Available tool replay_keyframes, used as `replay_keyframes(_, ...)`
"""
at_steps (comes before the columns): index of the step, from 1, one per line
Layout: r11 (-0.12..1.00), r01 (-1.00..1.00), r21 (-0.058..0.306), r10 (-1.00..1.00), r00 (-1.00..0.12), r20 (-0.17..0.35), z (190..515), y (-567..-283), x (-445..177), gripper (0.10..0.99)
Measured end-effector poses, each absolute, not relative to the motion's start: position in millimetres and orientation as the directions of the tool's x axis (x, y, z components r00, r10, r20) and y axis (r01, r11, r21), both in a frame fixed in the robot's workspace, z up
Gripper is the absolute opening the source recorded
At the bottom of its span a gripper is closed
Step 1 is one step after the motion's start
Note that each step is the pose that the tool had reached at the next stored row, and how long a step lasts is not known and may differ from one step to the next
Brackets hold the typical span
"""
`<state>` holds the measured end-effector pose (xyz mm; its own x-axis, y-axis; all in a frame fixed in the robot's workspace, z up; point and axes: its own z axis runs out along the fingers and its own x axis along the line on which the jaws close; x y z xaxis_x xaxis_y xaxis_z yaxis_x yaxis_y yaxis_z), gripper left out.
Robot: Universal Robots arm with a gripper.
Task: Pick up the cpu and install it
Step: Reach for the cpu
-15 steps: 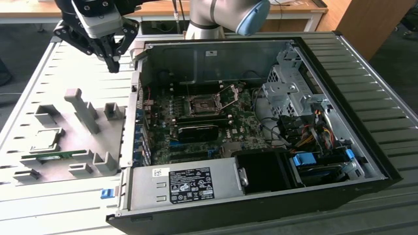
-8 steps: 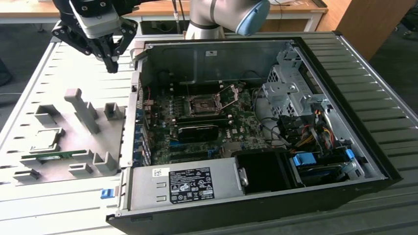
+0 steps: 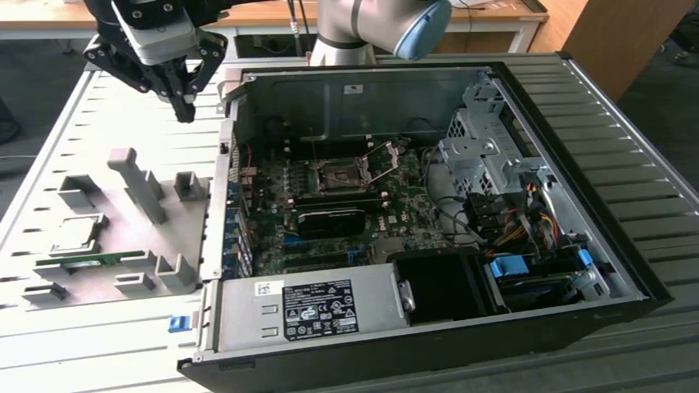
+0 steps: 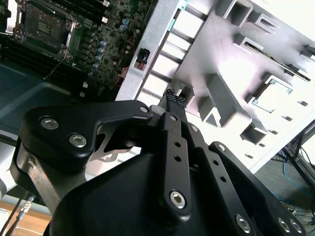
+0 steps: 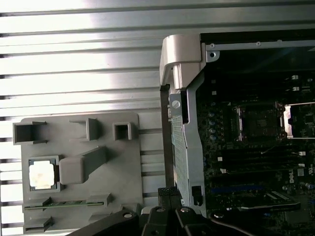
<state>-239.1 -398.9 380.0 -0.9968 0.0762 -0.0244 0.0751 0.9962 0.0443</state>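
Ribbed metal tabletop (image 3: pixel 617 123) bears an open computer case (image 3: pixel 361 94), with a grey holder tray (image 3: pixel 142 241) just beside the case. Near the case's outer wall hangs the gripper (image 3: pixel 183 110), fingers pressed together, empty. The cpu (image 3: pixel 78 232) sits in a tray pocket, apart from the case.

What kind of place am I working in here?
Probably a robotics lab or PC-assembly test bench: an opened desktop case lies on a slatted metal table, beside a grey fixture plate holding the cpu.
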Motion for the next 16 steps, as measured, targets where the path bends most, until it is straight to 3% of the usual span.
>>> replay_keyframes(16,0.996,0.075,0.044,0.076,-0.997,-0.025,379.3,-398.9,-244.5,0.106)
